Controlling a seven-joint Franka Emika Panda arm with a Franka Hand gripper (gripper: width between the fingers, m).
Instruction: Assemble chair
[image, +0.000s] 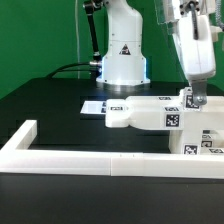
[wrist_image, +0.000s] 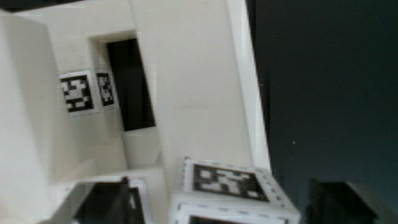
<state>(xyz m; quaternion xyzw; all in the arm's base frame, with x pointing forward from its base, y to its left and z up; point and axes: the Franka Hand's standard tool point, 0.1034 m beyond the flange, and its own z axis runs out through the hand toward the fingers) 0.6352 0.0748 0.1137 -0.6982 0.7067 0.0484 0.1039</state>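
Rigid, light matte-white blocky plastic chair (image: 150, 112) is judged slippery; its tagged post (wrist_image: 231, 185) is gripped between the fingers (wrist_image: 103, 203).

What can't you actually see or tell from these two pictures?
- Gripper, exterior view: too small to show whether it touches the chair part.
- White pieces, exterior view: cut off by the picture edge.
- Wrist view: blurred, too close; the part's whole shape is lost.
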